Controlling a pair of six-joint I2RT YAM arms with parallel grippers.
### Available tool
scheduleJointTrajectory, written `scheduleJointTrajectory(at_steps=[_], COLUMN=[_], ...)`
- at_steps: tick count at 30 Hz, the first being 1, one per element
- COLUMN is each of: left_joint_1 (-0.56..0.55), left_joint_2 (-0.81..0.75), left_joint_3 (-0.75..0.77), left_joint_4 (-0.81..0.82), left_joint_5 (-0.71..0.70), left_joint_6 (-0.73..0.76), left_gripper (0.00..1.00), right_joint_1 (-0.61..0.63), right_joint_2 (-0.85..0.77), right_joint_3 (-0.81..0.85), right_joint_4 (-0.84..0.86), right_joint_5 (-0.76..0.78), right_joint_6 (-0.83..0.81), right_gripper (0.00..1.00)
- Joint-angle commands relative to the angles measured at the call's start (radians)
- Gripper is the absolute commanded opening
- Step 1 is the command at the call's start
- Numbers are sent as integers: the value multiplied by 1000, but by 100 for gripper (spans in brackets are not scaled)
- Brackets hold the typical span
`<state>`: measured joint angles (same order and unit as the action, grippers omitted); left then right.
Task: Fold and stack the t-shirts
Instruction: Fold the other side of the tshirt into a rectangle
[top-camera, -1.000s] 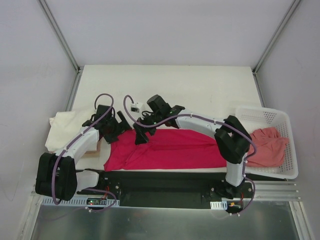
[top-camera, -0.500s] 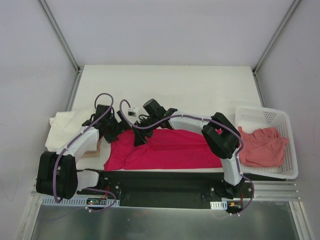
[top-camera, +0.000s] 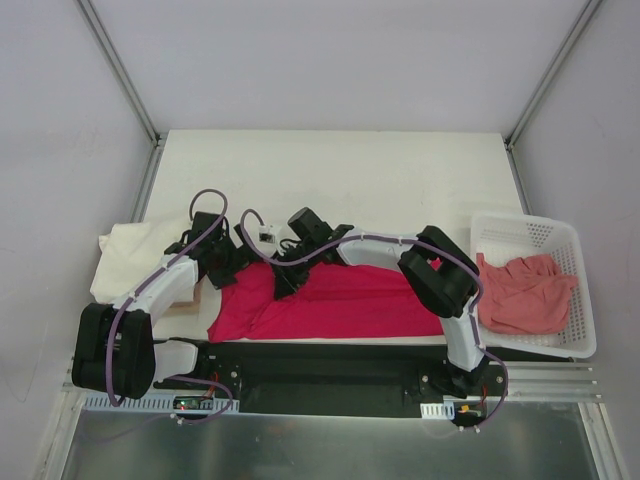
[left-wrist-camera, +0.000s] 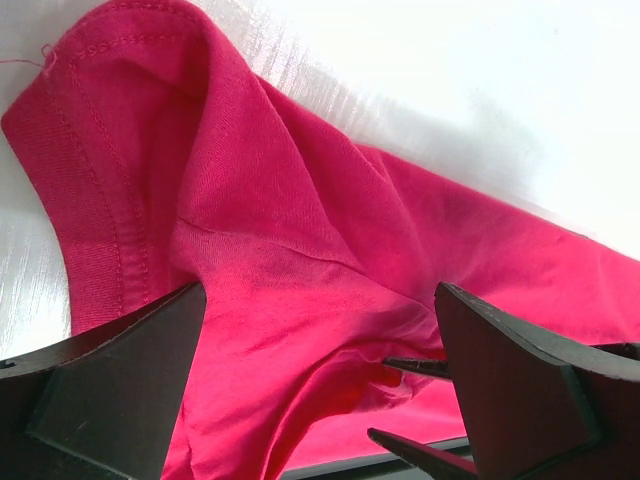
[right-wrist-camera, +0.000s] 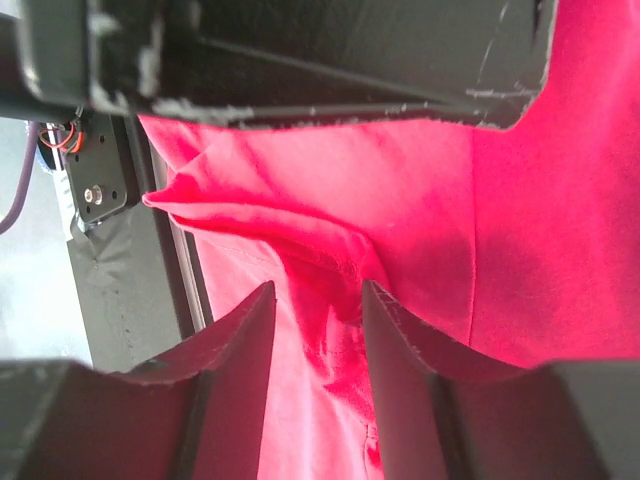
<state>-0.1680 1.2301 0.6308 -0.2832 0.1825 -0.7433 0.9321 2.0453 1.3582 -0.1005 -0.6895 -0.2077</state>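
The crimson-pink t-shirt (top-camera: 350, 300) lies crumpled lengthwise along the near edge of the table. My right gripper (top-camera: 283, 276) presses down on its left part. In the right wrist view my right gripper (right-wrist-camera: 318, 300) has its jaws half narrowed around a raised ridge of this shirt (right-wrist-camera: 330, 250), with a gap still on either side. My left gripper (top-camera: 232, 262) hovers over the shirt's left end. It stands wide open (left-wrist-camera: 320, 300) above the hemmed edge (left-wrist-camera: 110, 220), holding nothing. The cream-white t-shirt (top-camera: 130, 255) lies at the far left. The salmon-pink t-shirt (top-camera: 525, 290) sits in the basket.
A white mesh basket (top-camera: 583, 300) stands at the right edge of the table. The white tabletop (top-camera: 400, 180) stretches behind the arms. A black rail (top-camera: 330, 362) runs along the near edge, just below the crimson shirt. Metal frame posts rise at the back corners.
My right arm has shifted left and lowered onto the crimson shirt, and its jaws have narrowed from wide open around a fold. The left arm has stayed put, open.
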Motion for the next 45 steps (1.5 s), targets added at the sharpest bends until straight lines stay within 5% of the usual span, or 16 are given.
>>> scheduleJointTrajectory(at_steps=[1, 7, 13, 18, 24, 35, 45], left_joint_1=[10, 10, 10, 10, 10, 10, 10], left_joint_2=[-27, -34, -35, -47, -66, -63, -43], left_joint_3=[-5, -8, -6, -3, -2, -8, -5], left_joint_4=[9, 9, 9, 7, 6, 3, 4], left_joint_5=[11, 9, 9, 15, 23, 21, 18], left_joint_6=[7, 10, 13, 22, 24, 25, 24], left_gripper=[99, 99, 99, 100, 99, 99, 99], right_joint_1=[10, 17, 43, 97, 148, 275, 304], right_joint_2=[-17, -43, -131, -256, -390, -154, -63], right_joint_3=[-14, -45, -136, -261, -274, 51, 105], right_joint_4=[35, 13, -16, -16, -33, -320, -369], right_joint_5=[-22, -22, 15, 76, 301, 838, 910], right_joint_6=[-1, -13, -22, -13, 48, 22, 28], right_gripper=[38, 20, 19, 24, 43, 57, 56])
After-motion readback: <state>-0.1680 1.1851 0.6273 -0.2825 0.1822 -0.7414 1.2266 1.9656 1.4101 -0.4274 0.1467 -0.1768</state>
